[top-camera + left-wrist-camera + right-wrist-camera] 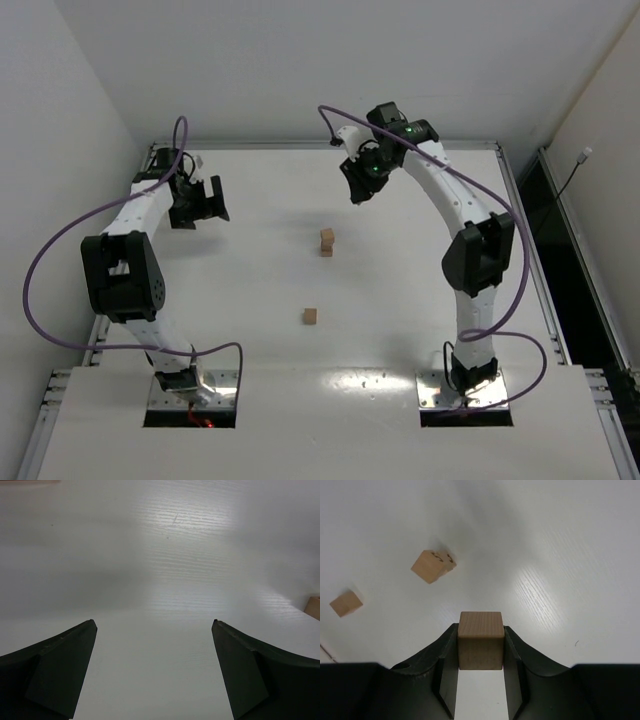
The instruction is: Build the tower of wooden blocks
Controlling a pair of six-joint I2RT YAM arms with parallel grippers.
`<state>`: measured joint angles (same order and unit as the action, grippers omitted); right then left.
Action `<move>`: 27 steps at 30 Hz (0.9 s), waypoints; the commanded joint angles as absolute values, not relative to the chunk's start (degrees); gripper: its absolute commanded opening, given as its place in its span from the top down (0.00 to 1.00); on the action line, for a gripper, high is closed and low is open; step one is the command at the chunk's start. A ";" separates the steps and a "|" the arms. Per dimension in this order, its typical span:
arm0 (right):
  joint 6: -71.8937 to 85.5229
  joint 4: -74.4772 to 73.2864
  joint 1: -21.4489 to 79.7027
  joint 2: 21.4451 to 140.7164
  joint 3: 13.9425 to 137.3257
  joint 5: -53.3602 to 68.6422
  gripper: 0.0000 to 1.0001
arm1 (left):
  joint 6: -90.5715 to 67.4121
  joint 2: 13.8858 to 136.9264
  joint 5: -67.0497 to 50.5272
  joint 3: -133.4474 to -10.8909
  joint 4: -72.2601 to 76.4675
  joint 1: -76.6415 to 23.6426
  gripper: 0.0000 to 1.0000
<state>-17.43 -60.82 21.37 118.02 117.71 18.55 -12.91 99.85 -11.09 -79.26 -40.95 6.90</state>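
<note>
Since the tower [327, 241] takes one cube at a time, the right claw [480, 636] has its jaws narrowed onto a single wood block [480, 627]. It grips the block by two opposite side faces, so the flat underside is free to land square on the stack. The block is held up off the worktop [430, 290], on the far side and a little right of the tower, which leaves room to come down from above rather than shove in sideways.

The tower stands near the middle of the worktop. From the right wrist view it looks two cubes high, the upper one turned slightly against the lower, though the steep angle makes that hard to be sure of. A fourth block [311, 316] lies alone nearer the arm bases, well apart from the tower, probably waiting for the last lift.

The left claw [154, 624] hangs wide apart with nothing between its fingers, off at the far left where it cannot knock anything. The next move, as I judge it, calls for centring the held block over the stack before lowering, since so narrow a stack tips easily.
</note>
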 commanded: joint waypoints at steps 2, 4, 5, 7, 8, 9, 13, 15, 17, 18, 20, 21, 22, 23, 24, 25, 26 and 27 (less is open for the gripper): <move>-27.06 -65.65 24.60 120.49 123.65 22.68 1.00 | -12.30 97.56 -11.60 -79.28 -39.64 7.73 0.00; -28.47 -66.27 25.92 121.11 124.80 22.68 1.00 | -12.30 97.56 -11.60 -79.28 -39.64 7.73 0.00; -29.69 -66.79 27.49 121.11 125.50 21.37 1.00 | -12.30 97.56 -11.60 -79.28 -39.64 7.73 0.00; -30.23 -66.80 30.04 121.73 126.12 19.09 1.00 | -12.30 97.56 -11.60 -78.76 -39.64 7.73 0.00; -30.84 -66.19 30.84 121.73 126.12 18.29 1.00 | -12.30 97.56 -11.60 -78.75 -39.64 7.73 0.00; -30.85 -66.18 31.63 122.25 126.65 17.76 1.00 | -12.30 97.56 -11.60 -78.75 -39.12 7.73 0.00; -31.46 -65.65 35.32 123.57 126.65 15.57 1.00 | -12.30 96.95 -11.07 -78.22 -39.11 7.73 0.00; -31.46 -65.65 36.39 124.19 126.65 15.03 1.00 | -12.30 96.94 -11.07 -77.70 -39.11 7.73 0.00; -31.46 -65.65 37.09 124.89 126.65 13.46 1.00 | -12.30 96.94 -11.07 -77.70 -39.11 7.73 0.00; -30.94 -65.65 37.09 125.41 126.65 13.45 1.00 | -12.30 96.94 -11.07 -77.70 -39.11 7.73 0.00; -30.24 -65.65 37.09 126.30 126.12 12.83 1.00 | -12.30 96.42 -11.07 -77.70 -39.11 7.73 0.00; -29.36 -65.13 37.09 126.99 126.12 12.05 1.00 | -12.30 96.42 -11.07 -77.70 -39.11 7.73 0.00; -29.36 -65.13 37.09 127.00 126.12 12.04 1.00 | -12.30 96.42 -11.07 -77.17 -39.11 7.73 0.00; -28.66 -65.13 36.57 127.52 126.12 11.34 1.00 | -12.30 96.42 -11.07 -77.17 -39.11 7.73 0.00; -28.13 -64.52 36.56 127.53 126.12 10.64 1.00 | -12.30 96.42 -11.07 -77.17 -39.11 7.73 0.00; -28.13 -64.51 36.56 127.53 126.12 10.63 1.00 | -12.30 96.42 -11.07 -77.17 -39.11 7.73 0.00; -28.13 -64.51 36.56 127.53 126.12 10.63 1.00 | -12.30 96.42 -11.07 -77.17 -39.11 7.73 0.00; -28.13 -64.51 36.56 128.14 126.12 10.11 1.00 | -12.30 96.42 -11.07 -77.17 -39.11 7.73 0.00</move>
<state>-28.99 -65.78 36.86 127.94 124.60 11.60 -12.69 99.50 -10.96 -77.43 -40.16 6.90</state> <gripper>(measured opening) 0.309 0.995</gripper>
